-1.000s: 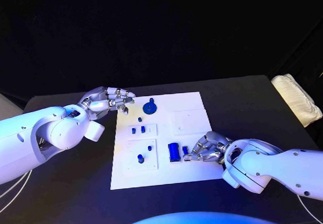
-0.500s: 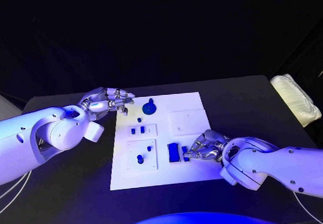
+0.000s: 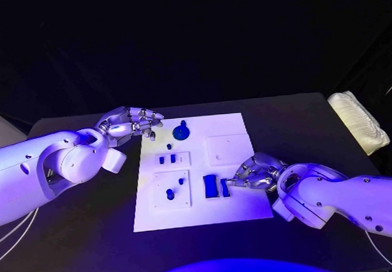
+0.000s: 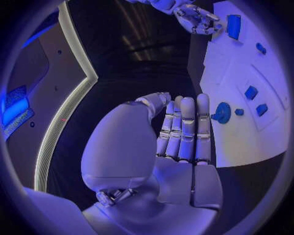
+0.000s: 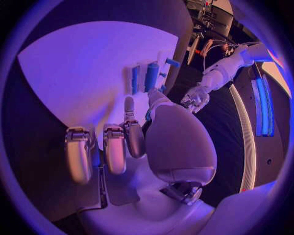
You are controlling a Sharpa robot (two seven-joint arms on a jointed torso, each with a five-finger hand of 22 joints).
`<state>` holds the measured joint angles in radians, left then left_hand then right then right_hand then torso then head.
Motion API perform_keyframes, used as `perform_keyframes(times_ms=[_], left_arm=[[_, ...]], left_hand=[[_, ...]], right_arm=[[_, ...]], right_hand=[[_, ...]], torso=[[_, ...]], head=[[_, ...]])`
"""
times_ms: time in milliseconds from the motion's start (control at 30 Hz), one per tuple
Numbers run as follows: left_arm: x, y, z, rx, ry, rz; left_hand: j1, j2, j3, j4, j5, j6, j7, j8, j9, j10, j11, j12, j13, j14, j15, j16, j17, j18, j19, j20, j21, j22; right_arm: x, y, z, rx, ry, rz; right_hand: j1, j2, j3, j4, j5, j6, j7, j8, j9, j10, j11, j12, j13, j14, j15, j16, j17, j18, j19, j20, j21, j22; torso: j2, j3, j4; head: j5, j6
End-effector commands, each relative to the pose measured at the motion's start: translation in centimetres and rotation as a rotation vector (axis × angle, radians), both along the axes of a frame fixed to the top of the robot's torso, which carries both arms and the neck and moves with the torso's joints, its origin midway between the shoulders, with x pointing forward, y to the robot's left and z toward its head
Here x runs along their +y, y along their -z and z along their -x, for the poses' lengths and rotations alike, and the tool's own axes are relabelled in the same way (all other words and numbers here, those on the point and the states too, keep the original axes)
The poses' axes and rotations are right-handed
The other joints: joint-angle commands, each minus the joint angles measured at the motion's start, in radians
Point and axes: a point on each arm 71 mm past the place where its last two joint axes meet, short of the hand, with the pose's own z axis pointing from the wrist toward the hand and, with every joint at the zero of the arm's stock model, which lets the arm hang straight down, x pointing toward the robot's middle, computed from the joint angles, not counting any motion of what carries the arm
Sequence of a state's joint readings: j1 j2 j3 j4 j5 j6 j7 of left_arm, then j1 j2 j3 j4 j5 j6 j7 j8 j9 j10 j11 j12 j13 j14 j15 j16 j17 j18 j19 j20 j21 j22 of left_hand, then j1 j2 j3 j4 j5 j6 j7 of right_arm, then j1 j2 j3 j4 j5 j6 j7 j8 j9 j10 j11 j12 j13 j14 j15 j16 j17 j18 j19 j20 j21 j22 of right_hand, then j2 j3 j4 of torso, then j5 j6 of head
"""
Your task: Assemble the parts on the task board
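White rectangular task board (image 3: 238,210) lies at frame centre on the black worktop (image 3: 309,116). Right hand (image 3: 254,174), fingers curled, touches a small blue bar (image 3: 225,187) at centre-right; grasp indeterminate. Left hand (image 3: 130,122) part open, empty, upper left.

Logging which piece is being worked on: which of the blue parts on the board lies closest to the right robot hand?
The narrow blue bar, right at the right robot hand fingertips. The wider blue block lies beside it, farther from the hand; the other parts sit farther left.
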<state>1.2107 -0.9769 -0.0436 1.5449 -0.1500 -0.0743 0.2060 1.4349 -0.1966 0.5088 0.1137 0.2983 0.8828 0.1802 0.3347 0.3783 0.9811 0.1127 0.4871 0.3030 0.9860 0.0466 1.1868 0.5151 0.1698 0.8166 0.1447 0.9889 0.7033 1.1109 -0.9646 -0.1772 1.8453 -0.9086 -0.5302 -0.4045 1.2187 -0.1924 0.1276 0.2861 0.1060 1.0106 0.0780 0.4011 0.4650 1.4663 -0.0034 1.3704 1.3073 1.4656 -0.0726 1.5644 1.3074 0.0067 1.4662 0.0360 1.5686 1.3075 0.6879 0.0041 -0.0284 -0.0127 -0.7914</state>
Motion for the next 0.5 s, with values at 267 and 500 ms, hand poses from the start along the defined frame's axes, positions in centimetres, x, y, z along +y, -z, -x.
perform_keyframes(times_ms=[267,500], left_arm=[[0.6,1.0,-1.0,-0.071,-0.168,0.093],[1.8,2.1,-3.1,-0.112,-0.314,0.12]], left_hand=[[-0.049,-0.031,-0.044,0.069,-0.014,-0.032,0.001,0.016,0.002,-0.029,0.006,0.013,-0.01,-0.096,0.019,-0.098,-0.034,0.011,-0.045,0.03,-0.125,-0.072],[0.0,-0.037,-0.073,0.137,-0.032,-0.063,0.0,0.012,-0.009,-0.034,0.031,-0.095,-0.109,-0.181,0.059,-0.394,-0.164,0.009,-0.082,0.08,-0.368,-0.228]], right_arm=[[-3.0,-3.2,-6.6,-0.266,0.027,-0.305],[-6.4,-3.5,-11.4,-0.302,0.176,-0.43]], right_hand=[[0.137,0.035,-0.002,-0.02,0.0,-0.071,0.032,-0.024,-0.005,-0.245,0.035,-0.454,-0.107,0.022,0.035,-0.158,0.05,0.081,-0.037,0.031,-0.483,0.115],[0.213,0.033,0.036,-0.001,0.001,-0.153,0.076,-0.063,-0.049,-0.44,0.079,-0.871,-0.478,-0.305,0.081,-0.7,-0.442,0.175,-0.298,0.076,-1.243,-0.241]], torso=[[-0.036,-0.0177,0.0023],[-0.059,-0.0183,0.0082]], head=[[-0.016,0.054],[-0.016,0.099]])
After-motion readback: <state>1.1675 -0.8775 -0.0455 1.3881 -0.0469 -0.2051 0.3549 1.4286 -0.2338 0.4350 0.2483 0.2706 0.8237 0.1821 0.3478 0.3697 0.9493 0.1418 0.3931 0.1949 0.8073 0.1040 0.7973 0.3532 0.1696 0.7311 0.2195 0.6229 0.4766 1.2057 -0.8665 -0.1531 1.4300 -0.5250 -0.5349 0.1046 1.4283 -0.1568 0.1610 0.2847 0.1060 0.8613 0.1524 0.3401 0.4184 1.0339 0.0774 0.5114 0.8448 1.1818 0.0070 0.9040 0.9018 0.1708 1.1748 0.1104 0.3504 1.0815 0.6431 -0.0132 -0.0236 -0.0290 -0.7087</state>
